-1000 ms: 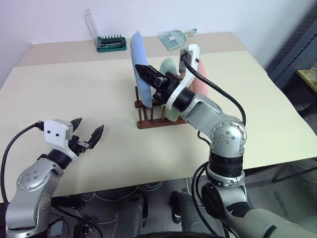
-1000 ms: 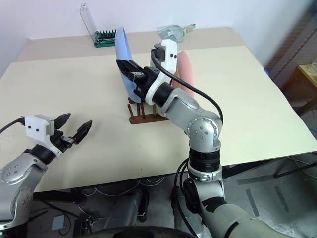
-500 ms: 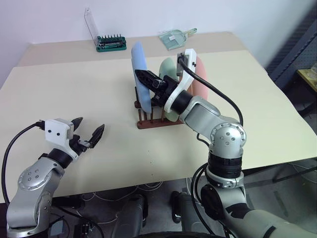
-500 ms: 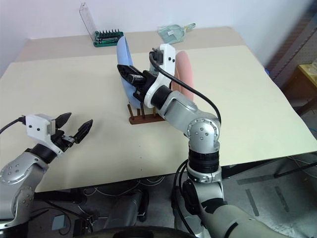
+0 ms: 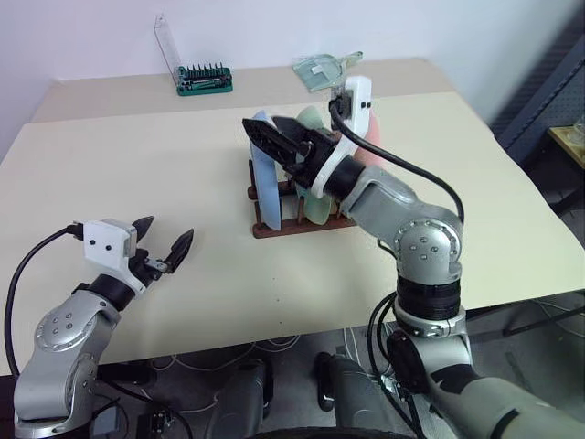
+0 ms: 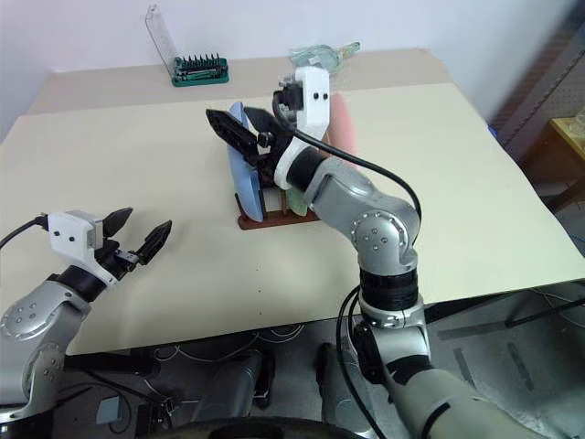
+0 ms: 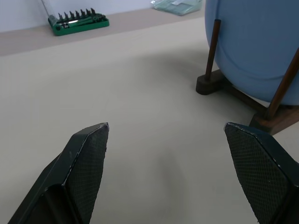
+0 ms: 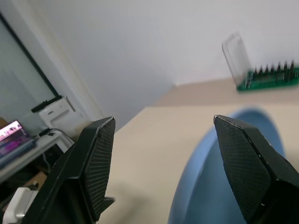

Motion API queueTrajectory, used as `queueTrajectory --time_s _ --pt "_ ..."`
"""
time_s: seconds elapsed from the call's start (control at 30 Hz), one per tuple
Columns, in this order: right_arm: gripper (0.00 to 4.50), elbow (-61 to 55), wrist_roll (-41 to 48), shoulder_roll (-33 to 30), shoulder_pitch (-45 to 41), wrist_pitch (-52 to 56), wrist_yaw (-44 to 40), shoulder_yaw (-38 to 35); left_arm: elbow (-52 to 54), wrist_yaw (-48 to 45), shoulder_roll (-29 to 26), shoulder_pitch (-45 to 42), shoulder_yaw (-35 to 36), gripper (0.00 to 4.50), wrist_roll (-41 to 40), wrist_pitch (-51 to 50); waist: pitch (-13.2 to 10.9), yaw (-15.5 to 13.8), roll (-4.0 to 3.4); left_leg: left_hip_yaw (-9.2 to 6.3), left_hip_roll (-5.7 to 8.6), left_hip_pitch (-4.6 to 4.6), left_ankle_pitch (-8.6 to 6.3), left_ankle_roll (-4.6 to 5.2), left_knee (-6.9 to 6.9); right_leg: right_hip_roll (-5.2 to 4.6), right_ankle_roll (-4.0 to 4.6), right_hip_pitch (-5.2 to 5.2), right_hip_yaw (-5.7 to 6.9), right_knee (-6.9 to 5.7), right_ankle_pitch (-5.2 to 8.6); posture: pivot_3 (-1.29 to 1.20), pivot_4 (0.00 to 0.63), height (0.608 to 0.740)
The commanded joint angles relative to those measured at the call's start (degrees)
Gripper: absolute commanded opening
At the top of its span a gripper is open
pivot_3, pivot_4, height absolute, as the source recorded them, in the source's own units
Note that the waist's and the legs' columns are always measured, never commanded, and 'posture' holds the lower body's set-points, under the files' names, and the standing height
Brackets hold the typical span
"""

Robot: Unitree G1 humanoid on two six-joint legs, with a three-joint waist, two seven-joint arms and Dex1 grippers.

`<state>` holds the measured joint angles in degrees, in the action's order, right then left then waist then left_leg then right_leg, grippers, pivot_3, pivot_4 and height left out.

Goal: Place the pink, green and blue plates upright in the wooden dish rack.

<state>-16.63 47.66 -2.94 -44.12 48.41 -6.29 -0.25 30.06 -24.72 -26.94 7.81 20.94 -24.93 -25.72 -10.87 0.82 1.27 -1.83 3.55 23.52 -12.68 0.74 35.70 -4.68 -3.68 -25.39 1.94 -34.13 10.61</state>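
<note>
The wooden dish rack (image 5: 283, 229) stands mid-table. In it the blue plate (image 5: 265, 183) stands upright at the left end, the green plate (image 5: 316, 207) behind it and the pink plate (image 6: 345, 128) at the right end. My right gripper (image 5: 274, 133) hovers open just above the blue plate's top edge, holding nothing; its wrist view shows that plate (image 8: 224, 186) below the spread fingers (image 8: 100, 158). My left gripper (image 5: 167, 230) is open and empty near the table's front left, pointing toward the rack (image 7: 271, 119) and the blue plate (image 7: 252, 42).
A green-based tool holder (image 5: 203, 80) with a clear lid stands at the back of the table. A clear plastic packet (image 5: 324, 69) lies at the back, behind the rack. Bare tabletop (image 5: 137, 155) lies between my left gripper and the rack.
My right gripper has opened and let go of the blue plate, which has dropped lower into the rack and now stands upright. The left arm has not moved.
</note>
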Motion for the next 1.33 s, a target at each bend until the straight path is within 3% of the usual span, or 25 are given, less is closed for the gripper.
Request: queueTrajectory --time_s 0.03,0.13,0.27,0.4,0.5,0.77,1.33 --pt "3.39 -2.14 -3.43 -2.38 -2.35 -3.51 -4.76 1.99 1.5 0.1 0.0 -0.72 -0.35 4.09 -0.13 1.33 -0.01 0.0 -0.01 0.0 -0.01 0.0 0.0 0.0 0.0 0.0 0.01 0.0 0.01 0.0 0.0 0.0 0.15 0.74" --pt "3.39 -4.2 -11.36 -12.05 -5.92 -12.49 -14.7 2.85 1.24 0.18 0.3 -1.05 -0.73 4.09 0.21 1.71 -0.08 -0.23 -0.12 0.06 -0.01 0.04 0.0 0.01 0.03 -0.02 -0.01 -0.01 0.02 0.03 0.0 0.0 0.15 0.74" --pt "3.39 -0.82 -11.57 -24.97 -6.36 -17.8 -24.54 -6.13 0.71 -0.24 0.13 -0.99 -0.95 4.09 0.58 2.31 -0.07 -0.69 -0.07 0.04 0.0 0.19 -0.08 0.12 0.22 -0.06 -0.16 0.02 0.21 0.13 0.06 0.0 0.15 0.74" --pt "3.39 2.03 -10.72 -37.75 2.44 -17.83 -33.57 -15.31 -1.17 -1.22 -0.28 -1.26 -1.96 4.09 1.32 3.23 -0.07 -1.55 -0.07 0.07 -0.04 0.21 -0.22 0.18 0.27 -0.08 -0.15 0.07 0.21 0.24 0.06 0.0 0.15 0.74" --pt "3.39 4.46 -9.17 -42.8 10.96 -17.79 -37.98 -22.08 -2.8 -1.82 -0.35 -1.9 -3.43 4.09 2.15 4.16 -0.11 -1.8 -0.14 0.09 -0.1 0.27 -0.26 0.2 0.27 -0.09 -0.06 0.12 0.29 0.38 0.01 0.0 0.15 0.74" --pt "3.39 12.63 -17.1 -43.62 30.69 -25.67 -42.75 -23.4 -8.72 -3.49 -0.56 -3.03 -5.98 4.09 4.7 7.14 -0.18 -1.55 -0.34 0.29 -0.28 0.29 -0.31 0.25 0.43 -0.09 -0.04 0.09 0.38 0.38 -0.09 0.0 0.15 0.74" --pt "3.39 22.75 -24.84 -38.54 29.03 -34.82 -41.74 -16.08 -11.47 -3.5 -0.6 -0.65 -5.96 4.09 7.35 9.67 -0.21 -1.64 -0.39 0.53 -0.42 0.26 -0.33 0.22 0.49 -0.12 -0.02 0.1 0.41 0.53 -0.37 0.0 0.15 0.74"
